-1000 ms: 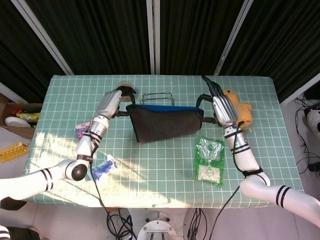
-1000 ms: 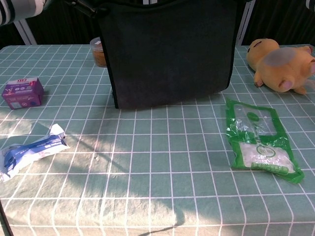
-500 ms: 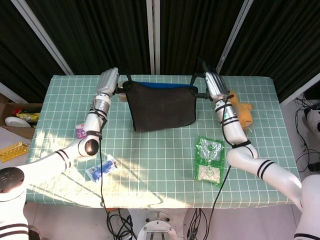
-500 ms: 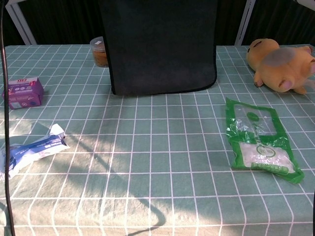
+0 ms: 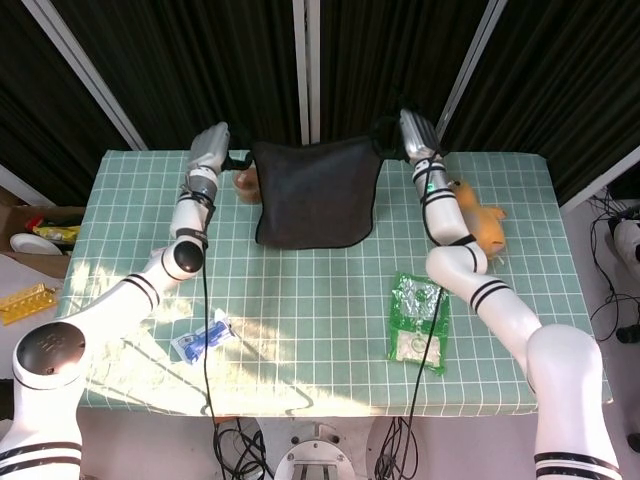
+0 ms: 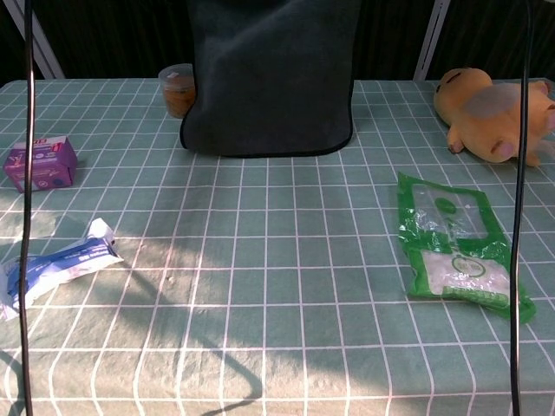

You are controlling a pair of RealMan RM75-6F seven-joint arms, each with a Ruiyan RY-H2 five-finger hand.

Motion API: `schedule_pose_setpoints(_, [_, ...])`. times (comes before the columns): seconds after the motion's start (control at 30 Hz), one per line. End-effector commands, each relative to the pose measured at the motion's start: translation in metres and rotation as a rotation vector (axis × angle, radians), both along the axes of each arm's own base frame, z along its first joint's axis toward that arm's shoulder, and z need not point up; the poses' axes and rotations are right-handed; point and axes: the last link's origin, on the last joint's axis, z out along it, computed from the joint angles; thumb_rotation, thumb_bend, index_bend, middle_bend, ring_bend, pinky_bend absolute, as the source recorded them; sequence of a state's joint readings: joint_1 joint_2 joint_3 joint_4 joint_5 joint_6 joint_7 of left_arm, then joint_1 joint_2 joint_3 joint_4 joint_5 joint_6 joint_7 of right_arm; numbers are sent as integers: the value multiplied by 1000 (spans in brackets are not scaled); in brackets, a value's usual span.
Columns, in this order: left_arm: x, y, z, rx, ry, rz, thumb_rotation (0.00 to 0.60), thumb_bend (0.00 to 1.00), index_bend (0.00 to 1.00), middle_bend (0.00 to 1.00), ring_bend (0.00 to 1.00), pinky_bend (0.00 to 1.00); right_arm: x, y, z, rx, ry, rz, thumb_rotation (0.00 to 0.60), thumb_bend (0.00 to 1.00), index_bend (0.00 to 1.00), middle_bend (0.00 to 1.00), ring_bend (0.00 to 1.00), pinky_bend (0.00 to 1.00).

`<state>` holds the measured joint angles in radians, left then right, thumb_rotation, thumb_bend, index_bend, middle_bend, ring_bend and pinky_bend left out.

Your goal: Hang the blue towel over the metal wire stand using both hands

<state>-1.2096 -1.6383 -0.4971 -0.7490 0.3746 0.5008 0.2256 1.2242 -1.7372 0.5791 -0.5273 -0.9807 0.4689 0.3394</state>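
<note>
Hanging flat between the two raised hands, the towel (image 5: 315,195) shows as a dark, matte, felt-like sheet with a rounded lower hem and a thin bound edge; it looks charcoal rather than blue from this side. The left hand (image 5: 208,150) pinches its upper corner at one side and the right hand (image 5: 413,133) pinches the opposite upper corner, so the cloth is stretched broad across the top and narrows slightly toward the bottom. In the chest view the towel (image 6: 270,78) drops like a curtain, and its bottom edge sits at or just above the desk (image 6: 277,286); whether it touches cannot be told. The metal wire stand is hidden behind the cloth, and no view shows it.

The desk is covered with a soft green cloth printed in a white grid. A small round tub (image 6: 178,89) with orange contents peeks out just beside the towel's left edge. A boxy purple carton (image 6: 40,162) stands near the left border, and a crumpled blue-and-white wrapper (image 6: 56,264) lies nearer the front. On the right lies a glossy green plastic pouch (image 6: 458,250), flat and wrinkled, with a clear window. Beyond it a plush orange toy (image 6: 494,104), rounded and fuzzy, rests on its side.
</note>
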Motion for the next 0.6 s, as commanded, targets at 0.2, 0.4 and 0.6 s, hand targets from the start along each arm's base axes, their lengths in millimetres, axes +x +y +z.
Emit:
schedule_pose_setpoints(0.2, [-3, 11, 9, 32, 112, 90, 469, 306, 0, 80, 157, 184, 18, -6, -13, 65, -21, -14, 600, 91, 0, 0, 0, 0])
schedule_pose_setpoints(0.4, [0, 10, 22, 67, 91, 77, 429, 223, 0, 48, 111, 178, 11, -4, 1, 51, -5, 18, 600, 92, 0, 0, 0, 0])
schedule_pose_setpoints(0.6, [6, -24, 39, 89, 153, -94, 343, 224, 0, 47, 93, 178, -16, 34, 24, 12, 36, 156, 600, 133, 0, 0, 0, 0])
